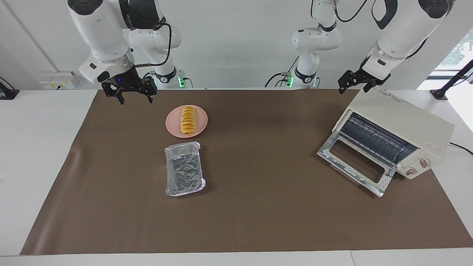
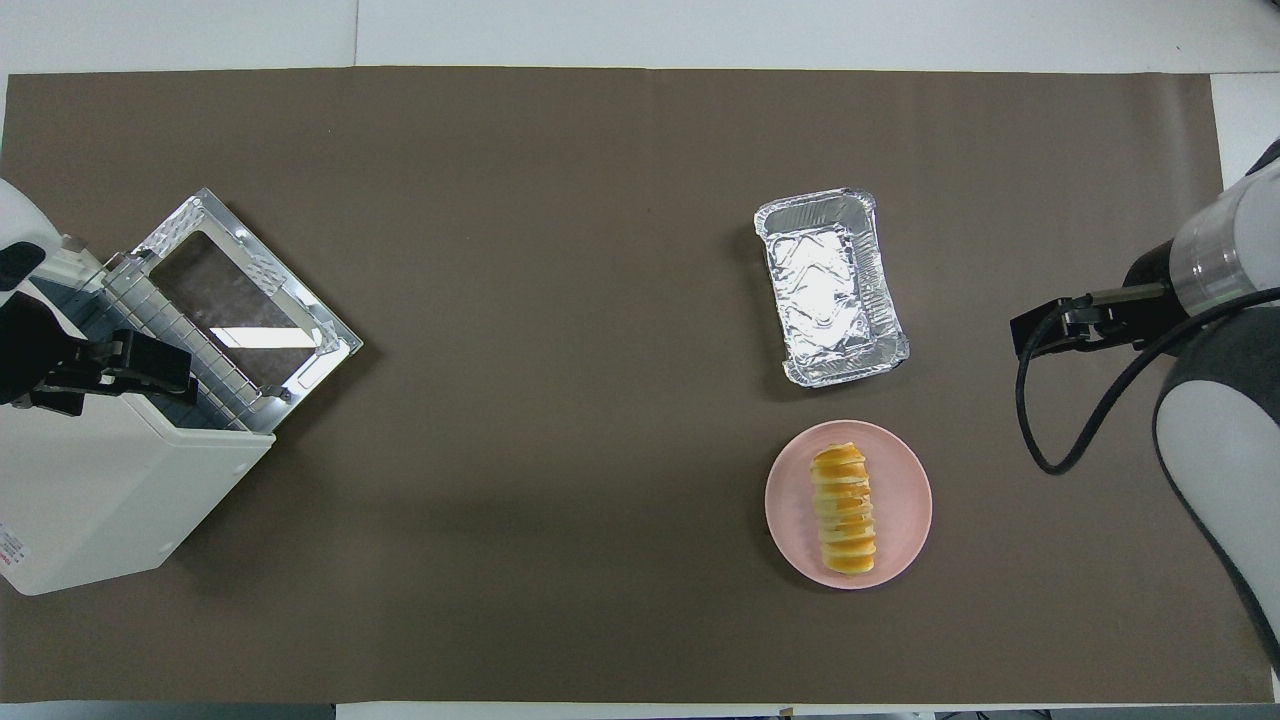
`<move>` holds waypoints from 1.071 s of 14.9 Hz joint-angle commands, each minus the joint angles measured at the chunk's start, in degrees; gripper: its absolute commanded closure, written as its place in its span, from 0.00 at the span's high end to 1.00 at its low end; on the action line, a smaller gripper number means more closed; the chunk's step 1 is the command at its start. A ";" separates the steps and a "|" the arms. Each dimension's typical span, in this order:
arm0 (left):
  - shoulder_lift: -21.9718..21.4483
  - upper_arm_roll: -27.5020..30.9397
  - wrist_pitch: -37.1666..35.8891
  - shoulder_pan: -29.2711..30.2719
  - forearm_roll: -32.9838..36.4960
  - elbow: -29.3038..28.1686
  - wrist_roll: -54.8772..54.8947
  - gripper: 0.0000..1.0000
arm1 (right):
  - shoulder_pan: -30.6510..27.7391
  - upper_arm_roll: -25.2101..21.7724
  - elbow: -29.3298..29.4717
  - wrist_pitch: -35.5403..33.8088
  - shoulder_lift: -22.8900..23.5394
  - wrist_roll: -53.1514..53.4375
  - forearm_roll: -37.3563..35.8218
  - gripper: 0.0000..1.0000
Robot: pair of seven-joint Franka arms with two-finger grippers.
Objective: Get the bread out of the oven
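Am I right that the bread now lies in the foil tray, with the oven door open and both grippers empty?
Not quite: the bread lies on the pink plate, as the facing view shows; the foil tray beside it holds nothing. The rest stands: the oven door is open, and the right gripper and left gripper are both open and empty.

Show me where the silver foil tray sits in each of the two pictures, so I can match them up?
Facing view: the foil tray lies lower than the pink plate, toward the picture's left.
Overhead view: the foil tray lies higher than the pink plate, toward the picture's right.
Shared landmark: the bread on that plate, nearer to the robots than the tray.
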 commanded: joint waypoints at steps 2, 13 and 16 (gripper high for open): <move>-1.62 -0.39 1.21 0.97 -0.62 -1.79 -0.14 1.00 | -2.33 0.58 0.16 -0.78 -0.25 -0.91 -0.90 0.99; -1.62 -0.39 1.21 0.97 -0.62 -1.79 -0.14 1.00 | -2.86 0.49 0.07 -1.04 -0.25 4.89 -0.90 0.99; -1.62 -0.39 1.21 0.97 -0.62 -1.79 -0.14 1.00 | -3.03 0.49 -0.02 -1.04 -0.34 4.80 -0.90 1.00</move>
